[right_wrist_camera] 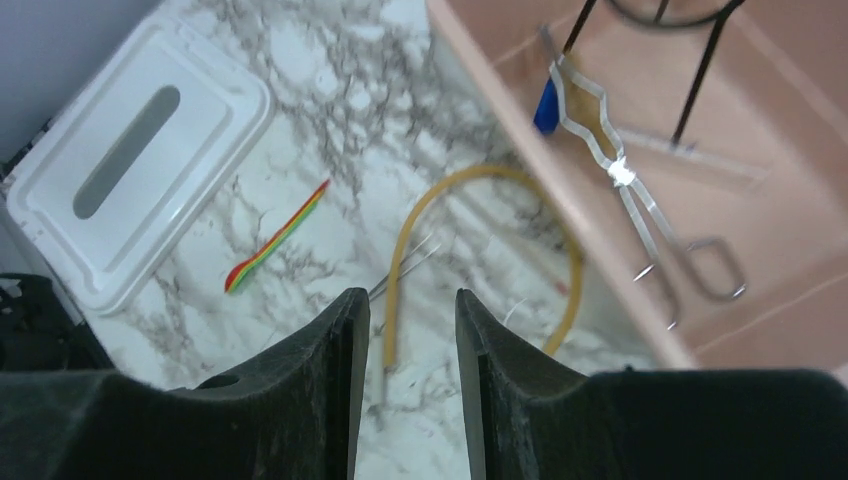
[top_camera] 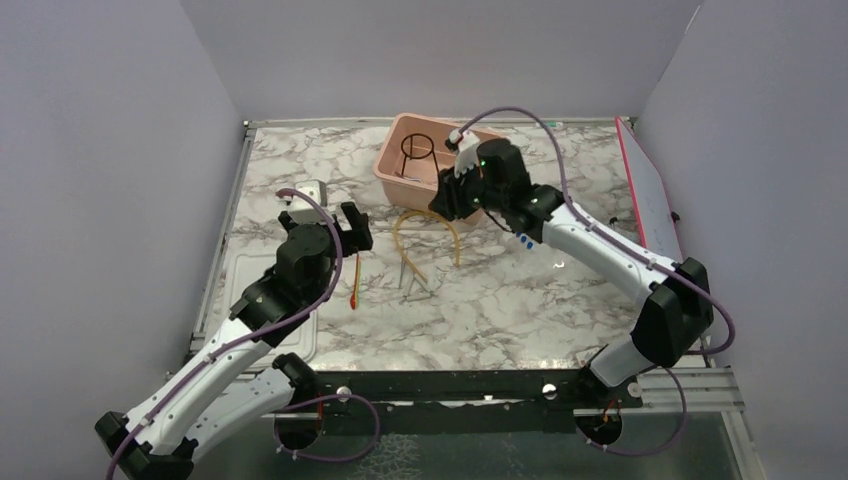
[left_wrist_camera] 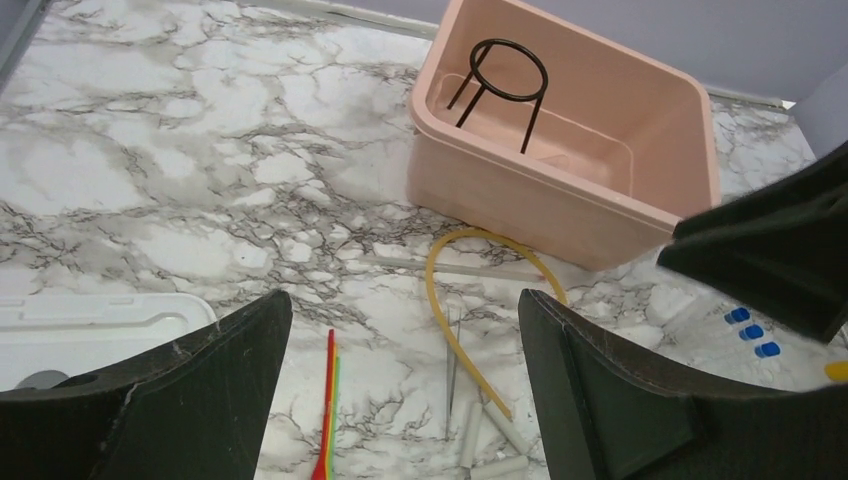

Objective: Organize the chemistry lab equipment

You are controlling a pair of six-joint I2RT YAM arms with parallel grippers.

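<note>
The pink tub stands at the back with the black wire ring stand upright inside it. Silver tongs with a blue tip lie on the tub's floor beside the ring stand's legs. My right gripper hovers over the tub's front edge, open and holding nothing. In front of the tub lie the curved tan tube, thin metal tweezers and the red-orange rod. My left gripper hangs wide open above them, holding nothing. Tiny blue pieces sit to the right.
A flat white lid lies at the left, near my left arm. Short white tube pieces rest by the tweezers. A small white camera mount sits on my left gripper. Grey walls close in the table's sides.
</note>
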